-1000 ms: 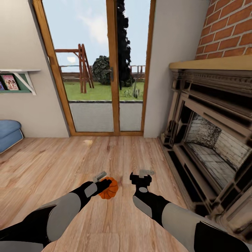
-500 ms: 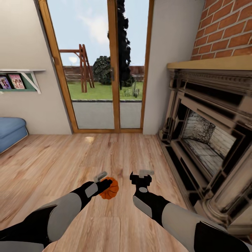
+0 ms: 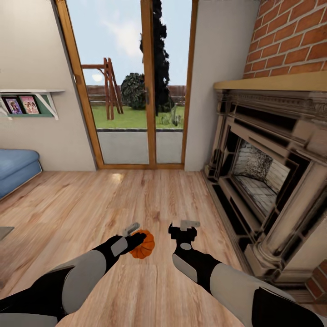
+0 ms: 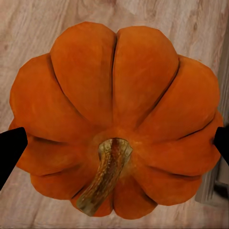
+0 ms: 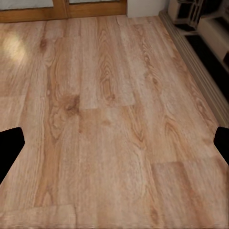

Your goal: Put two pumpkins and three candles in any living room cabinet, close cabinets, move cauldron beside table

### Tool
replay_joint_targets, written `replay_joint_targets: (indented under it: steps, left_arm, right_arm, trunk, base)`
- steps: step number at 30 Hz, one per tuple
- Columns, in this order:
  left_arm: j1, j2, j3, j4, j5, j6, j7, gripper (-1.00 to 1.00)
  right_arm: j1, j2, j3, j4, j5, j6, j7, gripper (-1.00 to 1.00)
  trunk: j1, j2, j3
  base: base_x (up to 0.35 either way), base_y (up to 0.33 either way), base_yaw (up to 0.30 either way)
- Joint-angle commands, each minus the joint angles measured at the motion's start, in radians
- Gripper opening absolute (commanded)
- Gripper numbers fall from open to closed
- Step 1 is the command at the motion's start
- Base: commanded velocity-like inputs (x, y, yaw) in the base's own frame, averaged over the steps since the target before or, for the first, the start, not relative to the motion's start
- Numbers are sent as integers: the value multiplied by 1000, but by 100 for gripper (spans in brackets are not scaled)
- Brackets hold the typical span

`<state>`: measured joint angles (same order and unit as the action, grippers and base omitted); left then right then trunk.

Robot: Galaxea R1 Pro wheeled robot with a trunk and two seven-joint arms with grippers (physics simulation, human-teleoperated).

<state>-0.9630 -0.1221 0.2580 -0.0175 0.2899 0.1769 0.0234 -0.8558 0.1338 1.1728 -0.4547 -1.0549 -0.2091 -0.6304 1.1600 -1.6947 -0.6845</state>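
A bright-orange pumpkin with a brown stem hangs low over the light wood floor, and my left gripper is shut on it. In the left wrist view the pumpkin sits stem-up between the two dark fingertips of that gripper. My right gripper is held beside it, a hand's width to the right, open with nothing in it. Through the right wrist view its gripper looks down on bare floor planks, fingertips wide apart.
An ornate stone fireplace under a red brick chimney runs along the right. Wood-framed glass doors stand ahead. A blue seat and a wall shelf are at the left. Open floor lies between.
The whole view has shifted: the doors and fireplace look a little farther off, so the camera has moved. Both arms hold the same pose, and the pumpkin stays in the left gripper.
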Motion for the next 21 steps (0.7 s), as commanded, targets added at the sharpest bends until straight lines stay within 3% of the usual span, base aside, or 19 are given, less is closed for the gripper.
replay_joint_targets:
  steps: [1, 21]
  left_arm:
    - [0, -2, 1, -2, 11, 6, 3, -100]
    - [6, -5, 1, -2, 11, 6, 3, -100]
  right_arm:
    - [-2, 0, 8, 0, -10, -6, -5, 100]
    - [0, 0, 8, 1, -10, -6, -5, 100]
  trunk:
    - [-1, -1, -1]
    - [-1, -1, -1]
  base:
    - [-328, 0, 0]
    - [-329, 0, 0]
